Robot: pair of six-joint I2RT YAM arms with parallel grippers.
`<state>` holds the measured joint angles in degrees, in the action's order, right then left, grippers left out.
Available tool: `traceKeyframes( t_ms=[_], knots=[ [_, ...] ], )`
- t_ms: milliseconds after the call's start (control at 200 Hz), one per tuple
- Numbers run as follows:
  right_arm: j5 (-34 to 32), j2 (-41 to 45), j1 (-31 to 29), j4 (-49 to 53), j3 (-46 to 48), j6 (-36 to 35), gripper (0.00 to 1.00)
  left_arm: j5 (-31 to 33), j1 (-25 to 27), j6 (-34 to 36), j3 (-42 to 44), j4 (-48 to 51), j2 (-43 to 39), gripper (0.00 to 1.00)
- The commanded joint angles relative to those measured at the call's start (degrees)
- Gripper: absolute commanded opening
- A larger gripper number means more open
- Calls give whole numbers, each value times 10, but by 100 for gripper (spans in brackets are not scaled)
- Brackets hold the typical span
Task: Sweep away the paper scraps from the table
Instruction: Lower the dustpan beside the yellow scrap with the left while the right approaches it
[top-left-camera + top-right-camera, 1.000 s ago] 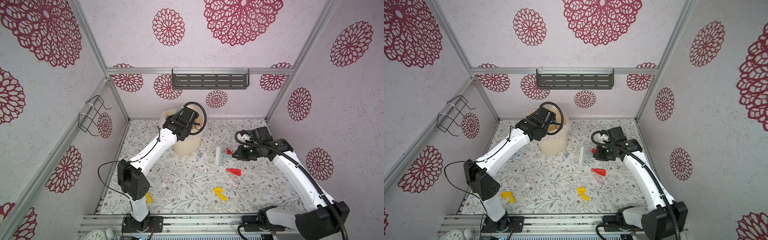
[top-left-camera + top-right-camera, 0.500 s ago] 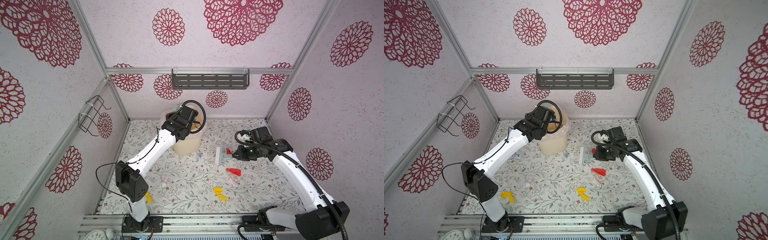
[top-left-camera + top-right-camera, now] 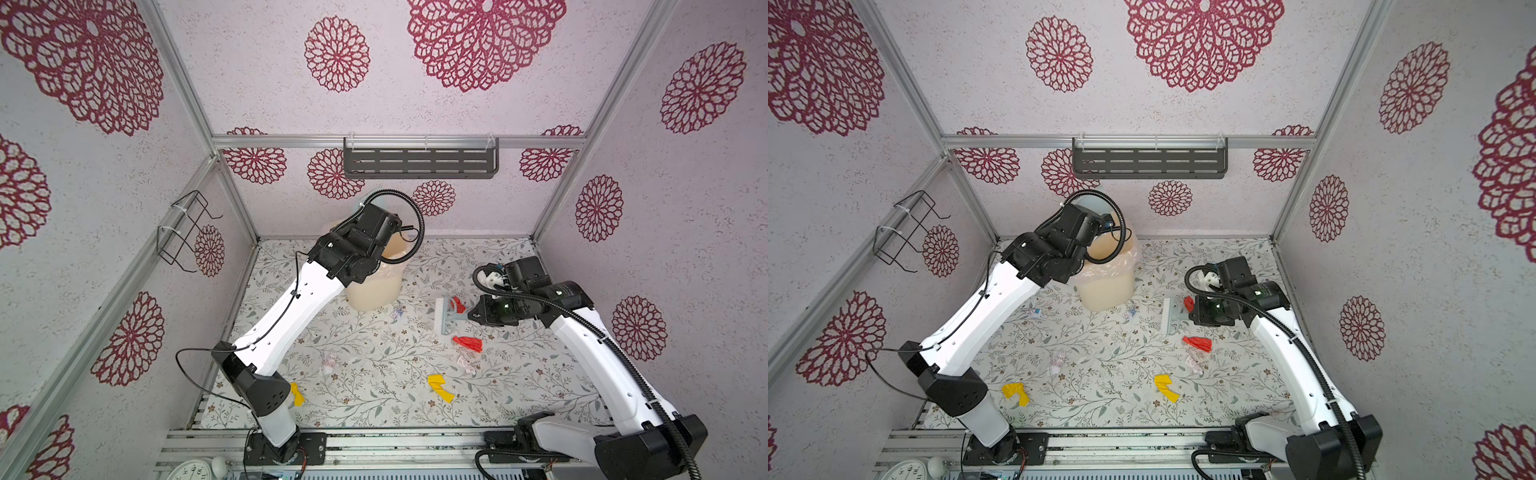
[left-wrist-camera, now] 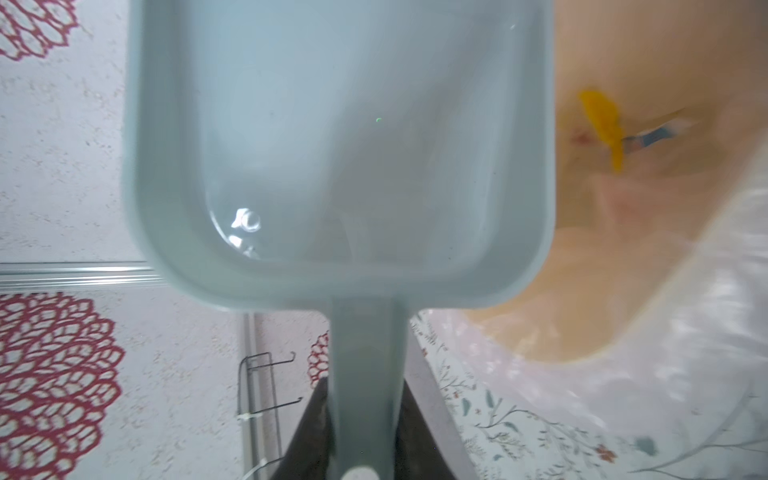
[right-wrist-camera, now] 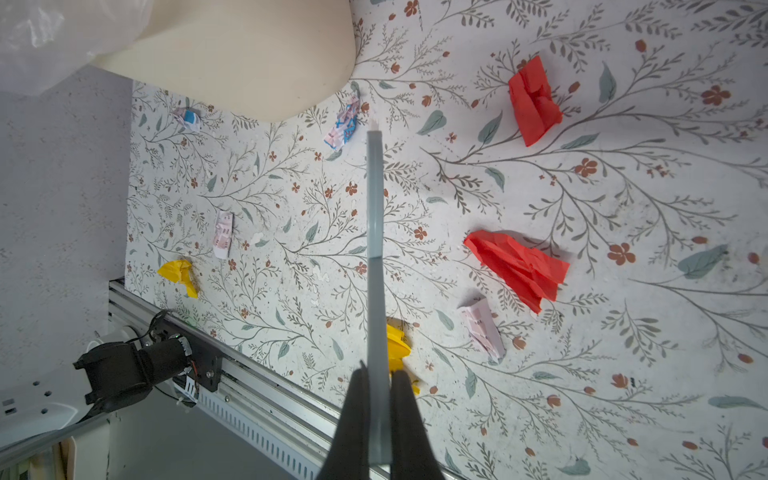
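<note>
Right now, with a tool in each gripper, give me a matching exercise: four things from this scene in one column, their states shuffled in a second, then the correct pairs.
Things
1. dustpan
2. brush
3. bin
4. larger red scrap

States
A. lying loose on the table, nothing touching it
B. clamped in the right gripper
C. standing at the back, lined with clear plastic
D. empty, held by the left gripper at the bin's mouth

Pairs: 1-D, 2-B, 3-C, 4-A
</note>
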<state>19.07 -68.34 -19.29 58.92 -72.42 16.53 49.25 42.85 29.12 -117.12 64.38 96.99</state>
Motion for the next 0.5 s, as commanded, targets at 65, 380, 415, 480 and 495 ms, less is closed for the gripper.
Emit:
traceKeyframes(
  t_ms=[65, 380, 415, 480, 495],
  knots=[
    [-89, 29, -76, 71, -1, 14, 0, -134, 68, -181, 51, 49, -53, 0],
    [-173, 66, -180, 127, 35, 95, 0, -303, 143, -356, 221, 48, -125, 0],
    [-178, 69, -191, 132, 40, 106, 0, -316, 147, -372, 242, 48, -134, 0],
    [-186, 76, -211, 139, 50, 125, 0, -356, 156, -403, 284, 40, -149, 0],
    [-187, 77, -215, 140, 51, 129, 0, -366, 159, -411, 293, 36, -153, 0]
  ],
)
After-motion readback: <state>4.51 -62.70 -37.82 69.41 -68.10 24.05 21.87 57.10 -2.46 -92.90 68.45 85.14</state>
